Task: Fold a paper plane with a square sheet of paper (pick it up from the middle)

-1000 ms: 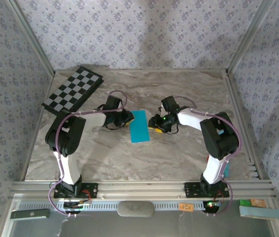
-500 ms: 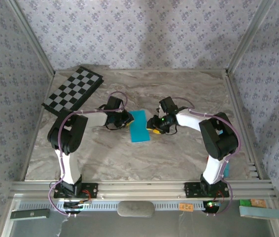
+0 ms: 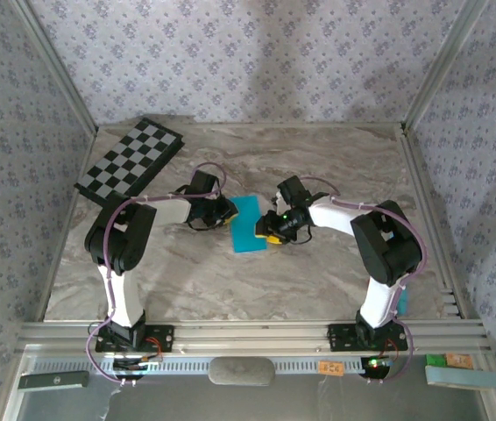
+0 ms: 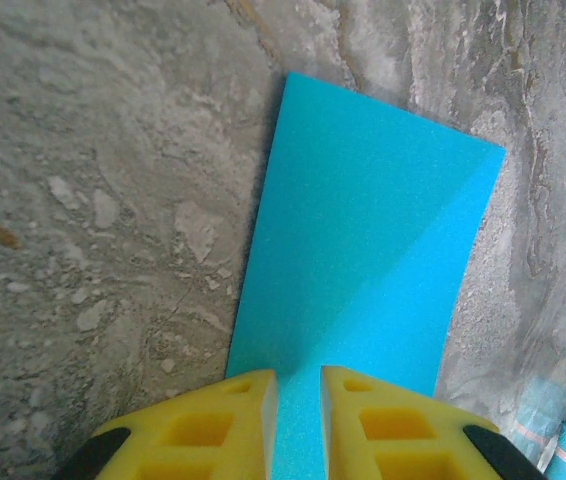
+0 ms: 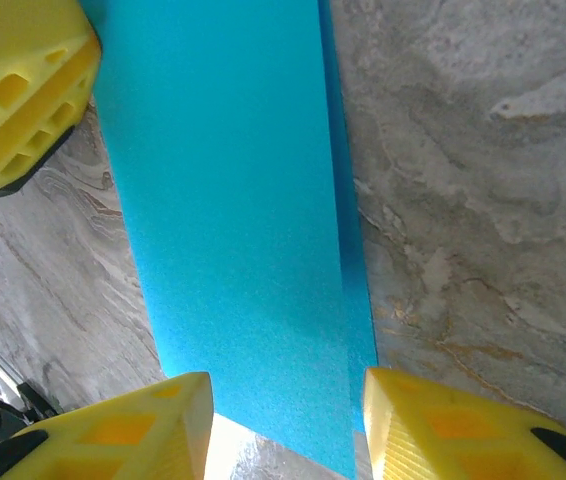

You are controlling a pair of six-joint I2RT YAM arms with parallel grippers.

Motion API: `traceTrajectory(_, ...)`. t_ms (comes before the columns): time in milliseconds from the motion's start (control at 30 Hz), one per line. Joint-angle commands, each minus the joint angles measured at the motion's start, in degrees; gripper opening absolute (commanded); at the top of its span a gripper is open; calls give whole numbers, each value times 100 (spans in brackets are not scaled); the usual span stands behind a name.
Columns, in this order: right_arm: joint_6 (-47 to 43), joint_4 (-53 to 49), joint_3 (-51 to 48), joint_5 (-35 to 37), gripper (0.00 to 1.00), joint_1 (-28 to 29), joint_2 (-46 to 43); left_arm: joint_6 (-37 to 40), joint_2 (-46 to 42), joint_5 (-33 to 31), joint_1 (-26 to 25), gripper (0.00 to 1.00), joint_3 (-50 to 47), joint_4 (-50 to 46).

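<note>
Paper runs lengthwise front-to-back — left end effector seemingly pinching it, right end effector spread.

The right gripper covers the right edge of the turquoise sheet of paper in the overhead view — its jaws are too small there to read. In the left wrist view, the sheet's near end runs past the bottom edge between the yellow fingers. In the right wrist view, the sheet is cut off at the top edge.
</note>
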Motion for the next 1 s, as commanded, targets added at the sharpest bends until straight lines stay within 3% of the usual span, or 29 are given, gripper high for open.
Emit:
traceTrajectory(0, -142, -290, -60, -23, 46, 39, 9, -67, 200, -117, 31, 20, 21, -345)
traceTrajectory(433, 140, 527, -285, -1020, 40, 44, 4, -93, 217, 14, 31, 20, 32, -278)
traceTrajectory(967, 424, 300, -457, -717, 23, -221, -170, -93, 182, 173, -44, 20, 145, -221)
